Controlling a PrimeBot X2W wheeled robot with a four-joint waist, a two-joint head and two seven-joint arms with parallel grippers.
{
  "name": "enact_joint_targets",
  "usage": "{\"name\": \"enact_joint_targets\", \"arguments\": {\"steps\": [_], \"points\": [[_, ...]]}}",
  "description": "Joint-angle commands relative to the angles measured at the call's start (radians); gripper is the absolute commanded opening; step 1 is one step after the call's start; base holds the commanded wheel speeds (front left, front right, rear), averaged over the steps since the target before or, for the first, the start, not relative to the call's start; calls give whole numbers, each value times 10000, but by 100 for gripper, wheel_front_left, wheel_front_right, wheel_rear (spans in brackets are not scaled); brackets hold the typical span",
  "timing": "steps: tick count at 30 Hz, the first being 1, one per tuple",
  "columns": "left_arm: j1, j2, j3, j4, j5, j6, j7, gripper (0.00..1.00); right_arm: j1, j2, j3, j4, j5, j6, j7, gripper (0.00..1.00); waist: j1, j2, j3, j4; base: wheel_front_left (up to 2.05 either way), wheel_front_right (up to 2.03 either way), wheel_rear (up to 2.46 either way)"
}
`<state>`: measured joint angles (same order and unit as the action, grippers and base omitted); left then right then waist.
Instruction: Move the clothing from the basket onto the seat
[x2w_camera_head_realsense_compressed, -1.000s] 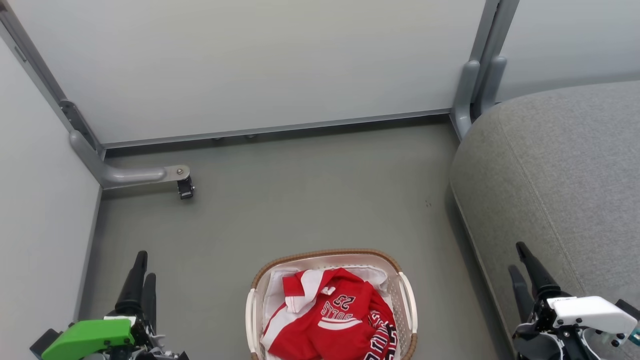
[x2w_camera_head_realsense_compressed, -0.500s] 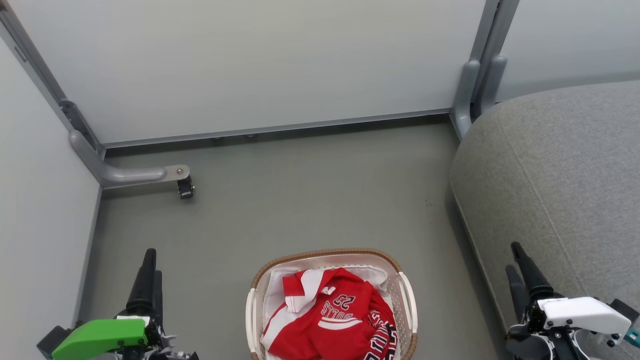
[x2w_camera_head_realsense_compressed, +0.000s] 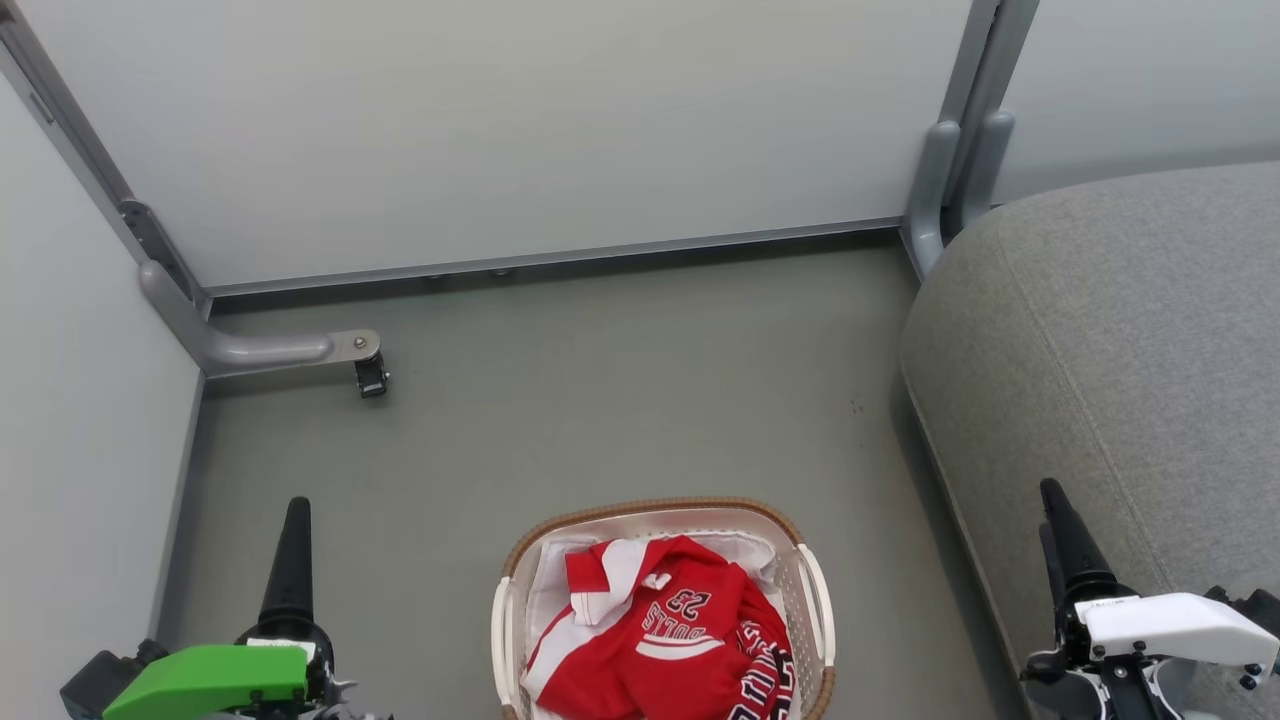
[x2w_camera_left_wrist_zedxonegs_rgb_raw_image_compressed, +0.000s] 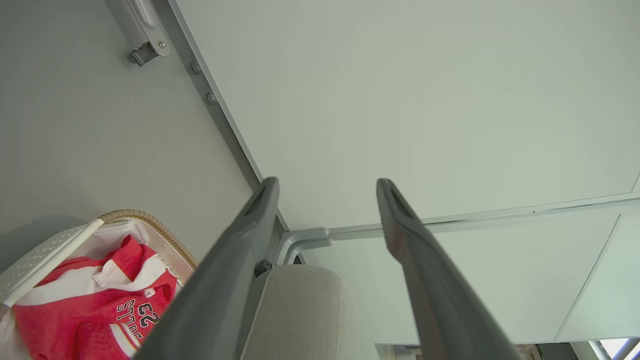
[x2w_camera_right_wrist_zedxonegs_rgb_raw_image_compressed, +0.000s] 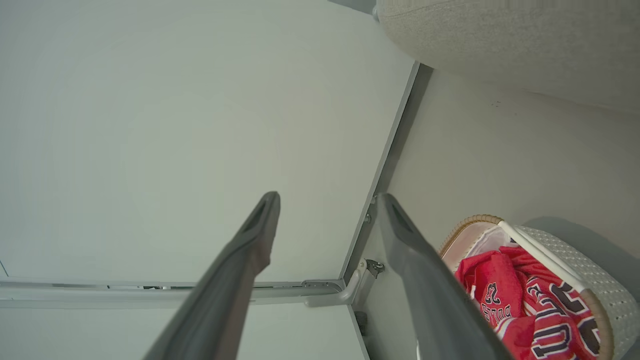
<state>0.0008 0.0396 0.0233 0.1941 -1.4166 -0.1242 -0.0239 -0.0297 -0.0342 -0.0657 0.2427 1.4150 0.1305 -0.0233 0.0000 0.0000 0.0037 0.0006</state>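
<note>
Flanking basket (x2w_camera_head_realsense_compressed: 650, 506), L fingers (x2w_camera_head_realsense_compressed: 290, 560) & R fingers (x2w_camera_head_realsense_compressed: 1068, 535) point fwd, spread.

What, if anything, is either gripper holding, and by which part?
Nothing is held. The left gripper and the right gripper are both open and empty. The red jerseys lie in the laundry basket, untouched.

Matte grey-green floor (x2w_camera_head_realsense_compressed: 620, 400) is lying flat and showing a few small dark specks (x2w_camera_head_realsense_compressed: 856, 407). Pale frosted partition panels (x2w_camera_head_realsense_compressed: 500, 130) are enclosing it at the back and left, sitting in a grey metal frame (x2w_camera_head_realsense_compressed: 550, 258). A grey support foot (x2w_camera_head_realsense_compressed: 270, 350) is projecting from the left corner, carrying a small black caster (x2w_camera_head_realsense_compressed: 371, 378). Light is falling soft and even.
</note>
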Motion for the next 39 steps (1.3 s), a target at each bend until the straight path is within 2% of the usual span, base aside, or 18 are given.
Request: {"name": "enact_joint_targets", "arguments": {"steps": [1, 8, 15, 29, 39], "points": [[32, 57, -45, -227, 323, -45, -106, 100, 9, -85, -51, -218, -298, 1, -108, 100, 0, 0, -2, 1, 0, 0, 0], [174, 67, -124, -424, 1640, -24, -393, 100, 102, -96, -167, -277, -1429, 1, -392, 100, 0, 0, -12, 5, 0, 0, 0], [280, 74, -344, -730, 2854, 271, -622, 100, 102, -106, -191, -347, -2586, 1, -626, 100, 0, 0, -13, 11, 0, 0, 0], [507, 89, -746, -863, 4772, 796, -1038, 100, 133, -125, -153, -451, -4719, 2, -1045, 100, 0, 0, 5, 20, 0, 0, 0], [599, 99, -1005, -784, 5964, 924, -1313, 100, 205, -139, 41, -431, -6125, 2, -1317, 100, 0, 0, 17, 21, 0, 0, 0]]}}
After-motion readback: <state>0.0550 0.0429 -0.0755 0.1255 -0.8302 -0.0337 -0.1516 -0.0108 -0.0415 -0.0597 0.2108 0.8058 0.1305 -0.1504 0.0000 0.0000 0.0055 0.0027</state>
